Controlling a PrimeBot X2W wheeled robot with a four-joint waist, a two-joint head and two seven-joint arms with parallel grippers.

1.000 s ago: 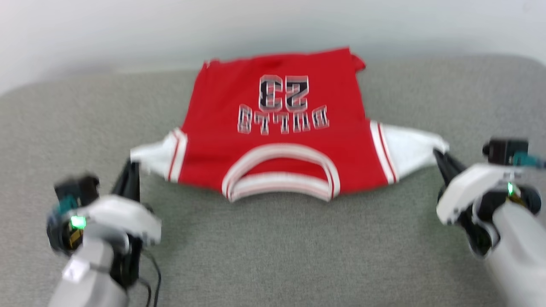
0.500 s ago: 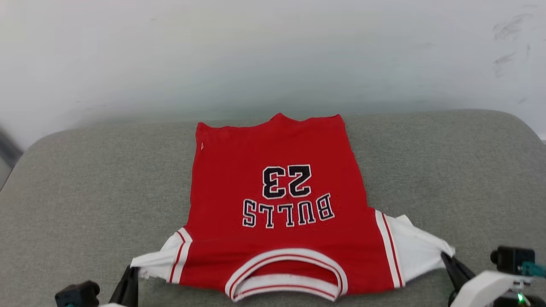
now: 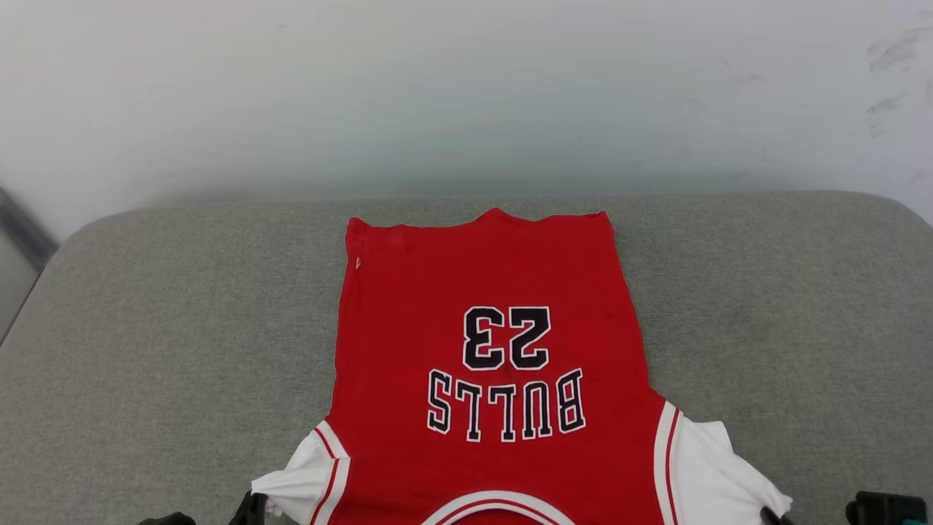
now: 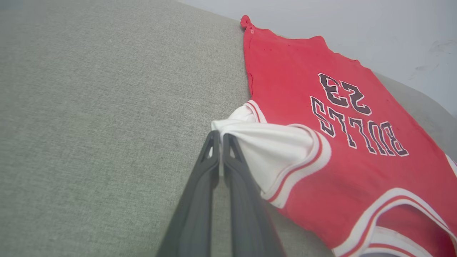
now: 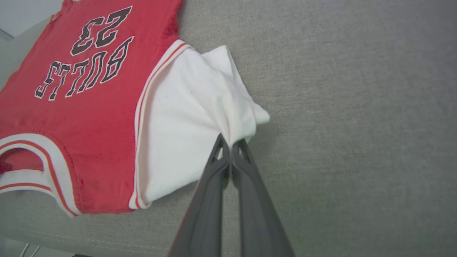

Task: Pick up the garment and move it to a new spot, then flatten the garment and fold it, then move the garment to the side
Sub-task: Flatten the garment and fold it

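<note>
The garment (image 3: 488, 292), a red T-shirt with white sleeves and "BULLS 23" print, lies spread face up on the grey cushion, collar toward me and hem toward the wall. In the left wrist view my left gripper (image 4: 220, 137) is shut on the bunched tip of one white sleeve (image 4: 271, 142). In the right wrist view my right gripper (image 5: 230, 142) is shut on the pinched edge of the other white sleeve (image 5: 185, 117). The head view shows just the dark tips of the left gripper (image 3: 254, 504) and right gripper (image 3: 771, 515) at the bottom edge.
The grey padded surface (image 3: 146, 328) stretches wide on both sides of the shirt, with rounded far corners. A white wall (image 3: 437, 95) rises right behind it. The cushion's near edge (image 5: 107, 242) runs below the collar. A dark wrist camera block (image 3: 885, 509) sits at the lower right.
The head camera has tilted up, so shirt and grippers sit lower in the picture. The shirt's body now lies longer and flatter toward the wall. Both grippers keep their hold on the sleeves.
</note>
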